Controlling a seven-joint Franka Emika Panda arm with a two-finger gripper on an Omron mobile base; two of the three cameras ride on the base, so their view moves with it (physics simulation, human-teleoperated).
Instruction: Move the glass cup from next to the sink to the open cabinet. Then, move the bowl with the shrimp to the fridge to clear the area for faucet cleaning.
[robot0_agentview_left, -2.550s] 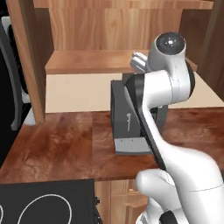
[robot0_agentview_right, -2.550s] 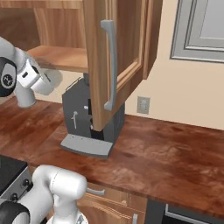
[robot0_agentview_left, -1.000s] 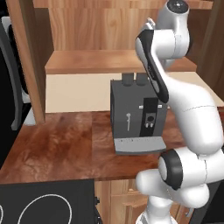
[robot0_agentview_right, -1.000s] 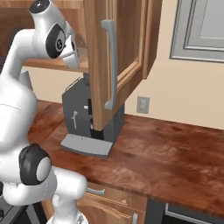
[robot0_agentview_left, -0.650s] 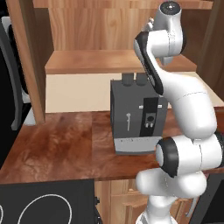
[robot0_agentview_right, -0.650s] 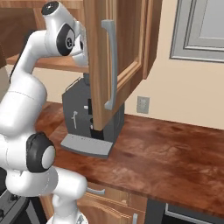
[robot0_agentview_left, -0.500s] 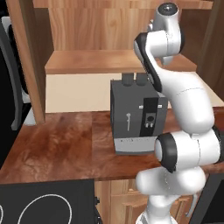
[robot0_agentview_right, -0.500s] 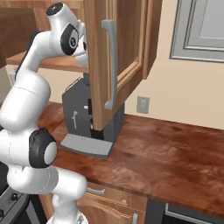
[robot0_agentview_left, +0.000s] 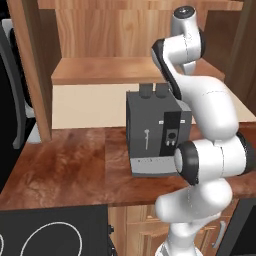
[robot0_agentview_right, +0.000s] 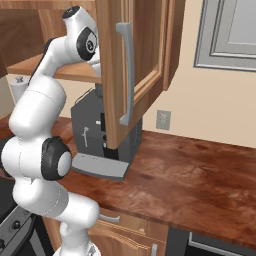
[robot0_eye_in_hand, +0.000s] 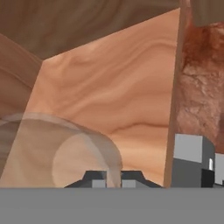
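In the hand view the glass cup (robot0_eye_in_hand: 57, 153) is a clear, grey-tinted tumbler at the lower left, seen close up over the wood floor of the open cabinet (robot0_eye_in_hand: 118, 100). My gripper (robot0_eye_in_hand: 113, 178) is shut on the cup's wall, its dark fingertips nearly touching. In the base views my arm reaches high, its wrist level with the open cabinet's plank shelf (robot0_agentview_left: 100, 75) (robot0_agentview_right: 30, 70). The sink, the bowl with the shrimp and the faucet are out of view.
A dark grey coffee machine (robot0_agentview_left: 155, 130) (robot0_agentview_right: 95, 130) (robot0_eye_in_hand: 190, 162) stands on the wood counter (robot0_agentview_left: 65, 165) under the shelf. The open cabinet door (robot0_agentview_right: 135, 65) with a grey bar handle swings out beside my wrist. A black stove top (robot0_agentview_left: 45, 235) lies at front left.
The arm has swung up from in front of the coffee machine to the cabinet shelf. In the last second it has only shifted slightly further in.
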